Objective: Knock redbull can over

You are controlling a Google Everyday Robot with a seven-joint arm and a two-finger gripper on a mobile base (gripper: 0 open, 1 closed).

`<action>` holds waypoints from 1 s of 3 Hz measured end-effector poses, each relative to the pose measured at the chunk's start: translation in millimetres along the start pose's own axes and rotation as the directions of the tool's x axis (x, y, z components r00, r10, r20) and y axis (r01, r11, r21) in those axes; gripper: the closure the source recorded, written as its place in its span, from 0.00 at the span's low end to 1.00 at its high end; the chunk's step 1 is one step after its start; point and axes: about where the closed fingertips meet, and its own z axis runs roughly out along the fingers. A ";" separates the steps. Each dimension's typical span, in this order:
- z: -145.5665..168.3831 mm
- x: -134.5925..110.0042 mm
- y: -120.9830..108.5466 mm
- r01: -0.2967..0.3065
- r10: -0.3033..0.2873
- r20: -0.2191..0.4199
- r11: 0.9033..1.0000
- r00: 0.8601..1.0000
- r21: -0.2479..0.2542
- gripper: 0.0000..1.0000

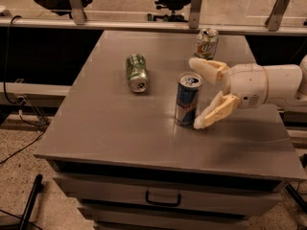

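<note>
The redbull can (187, 99), slim, blue and silver with a silver top, stands upright near the middle right of the grey table (120, 128). My gripper (197, 93) comes in from the right on a white arm. It is open, with one finger (207, 69) behind the can's top and the other finger (215, 113) beside the can's lower right side. The can stands just left of the gap between the fingers.
A green can (136, 73) lies on its side at the table's middle left. A white-and-green can (206, 43) stands upright at the back right. A drawer handle (163, 199) is below the front edge. Chairs and a rail stand behind the table.
</note>
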 end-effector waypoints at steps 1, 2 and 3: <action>-2.4 3.2 0.4 0.015 -0.015 0.009 1.000 1.000 0.003 0.02; -13.9 1.1 4.4 0.025 -0.026 0.037 1.000 0.999 0.015 0.23; -11.9 -4.1 5.6 0.011 -0.010 0.062 1.000 0.998 -0.005 0.54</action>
